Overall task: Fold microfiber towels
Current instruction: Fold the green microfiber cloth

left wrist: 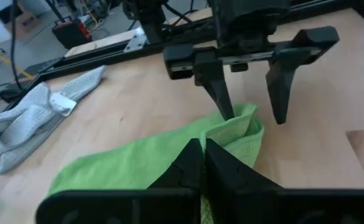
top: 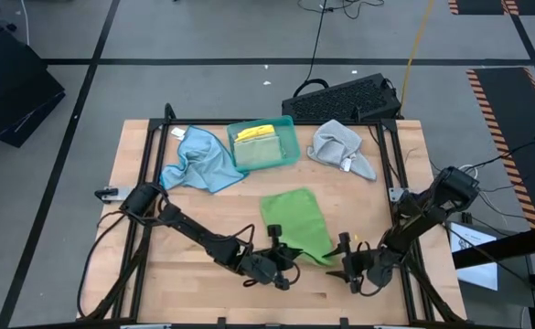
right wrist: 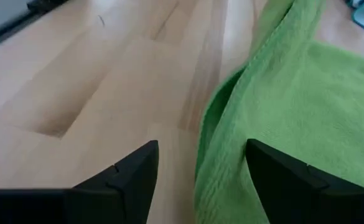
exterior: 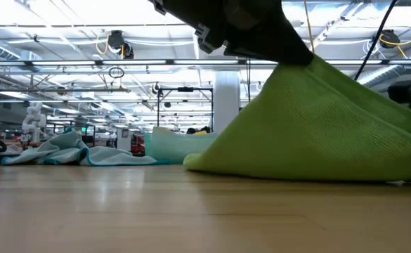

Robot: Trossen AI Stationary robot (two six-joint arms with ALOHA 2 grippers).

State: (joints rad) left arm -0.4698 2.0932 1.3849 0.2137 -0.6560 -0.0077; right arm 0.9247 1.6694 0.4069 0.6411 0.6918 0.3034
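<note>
The green towel (top: 296, 225) lies partly folded near the middle of the tabletop (top: 194, 279), toward its front edge, one corner lifted off the wood. The left gripper (top: 283, 263) has its fingers pressed together, pinching that raised near corner of the green cloth. Just beside it, the right gripper (top: 347, 263) stands with its fingers spread wide at the towel's front right edge, holding nothing; one fingertip (left wrist: 226, 111) touches the cloth's folded rim. Toward the back edge, a light blue towel (top: 197, 163) lies crumpled at the left, a grey towel (top: 340, 148) bunched at the right, and between them a teal tray (top: 288, 128) holds a yellow towel (top: 256, 134).
</note>
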